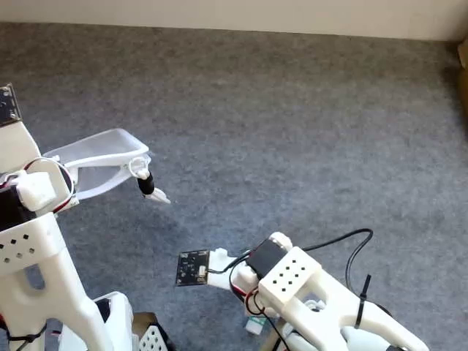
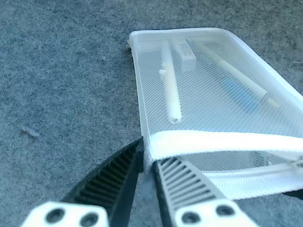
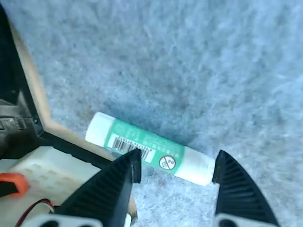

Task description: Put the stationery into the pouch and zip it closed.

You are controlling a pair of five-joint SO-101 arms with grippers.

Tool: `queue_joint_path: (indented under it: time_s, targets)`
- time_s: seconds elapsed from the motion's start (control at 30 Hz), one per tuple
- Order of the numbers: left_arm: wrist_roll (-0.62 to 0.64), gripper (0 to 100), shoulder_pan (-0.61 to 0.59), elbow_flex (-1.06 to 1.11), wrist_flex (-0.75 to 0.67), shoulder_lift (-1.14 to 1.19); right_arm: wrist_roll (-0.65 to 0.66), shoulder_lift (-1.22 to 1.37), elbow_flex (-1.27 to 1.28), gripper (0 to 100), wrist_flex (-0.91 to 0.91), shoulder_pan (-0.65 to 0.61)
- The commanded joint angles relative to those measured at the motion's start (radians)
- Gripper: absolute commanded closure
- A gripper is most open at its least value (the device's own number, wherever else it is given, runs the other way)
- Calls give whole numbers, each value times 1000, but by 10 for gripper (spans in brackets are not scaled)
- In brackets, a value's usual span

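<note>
Pens (image 2: 171, 90) inside translucent pouch (image 2: 213, 141)

Grey carpet (image 1: 292, 110) covers the counter from side to side. A pale strip (image 1: 256, 14) runs along its far edge. A small fleck of lint (image 2: 29, 132) lies on the pile.

Pouch (image 2: 213, 109): translucent white mesh, white zip band, mouth open, toward left edge of table (image 1: 292, 110); one zip-end corner pinched in left gripper (image 2: 147, 153). Seen through mesh: white pen (image 2: 170, 85), second pen (image 2: 232, 73) with blue section, small white block (image 2: 185, 52). Glue stick (image 3: 149, 146): white and green, flat by near edge, outside pouch.
</note>
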Motion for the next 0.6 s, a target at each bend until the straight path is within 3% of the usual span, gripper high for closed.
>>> queue_joint_path:
  time_s: [0.0,0.1,0.27,0.57]
  targets:
    - [6,989,-13,-5,-18,-2,6,-25,-12,759,12,42]
    - [6,989,-13,-5,-18,-2,18,-25,-10,759,18,51]
    - [6,989,-13,-5,-17,-2,245,-35,61,759,-1,51]
    - [6,989,-13,-5,-17,-2,354,-27,208,764,-163,48]
